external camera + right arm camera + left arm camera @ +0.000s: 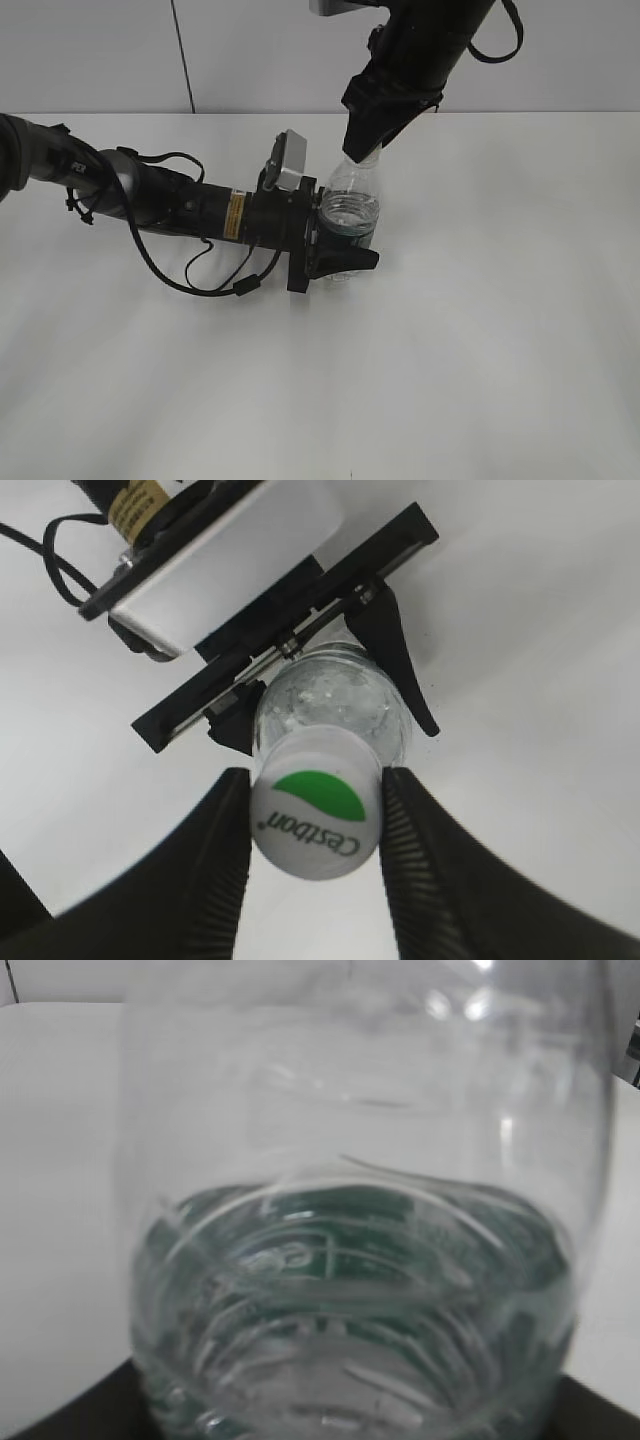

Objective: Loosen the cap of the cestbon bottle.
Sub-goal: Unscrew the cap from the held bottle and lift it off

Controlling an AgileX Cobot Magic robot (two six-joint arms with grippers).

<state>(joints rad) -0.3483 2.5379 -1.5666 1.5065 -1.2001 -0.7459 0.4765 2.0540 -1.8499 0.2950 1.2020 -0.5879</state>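
Note:
The cestbon bottle (352, 203) stands upright on the white table, clear with a green label band low on its body. My left gripper (343, 248) comes in from the left and is shut on the bottle's lower body. The bottle fills the left wrist view (350, 1260). My right gripper (366, 150) comes down from above and hides the cap in the exterior view. In the right wrist view its two black fingers (315, 778) press against both sides of the white cap (316, 818), which has a green mark and "Cestbon" on its top.
The white table (480, 330) spreads around the bottle. The left arm with its black cables (200, 270) lies low across the table's left half. A grey wall (100, 50) stands behind.

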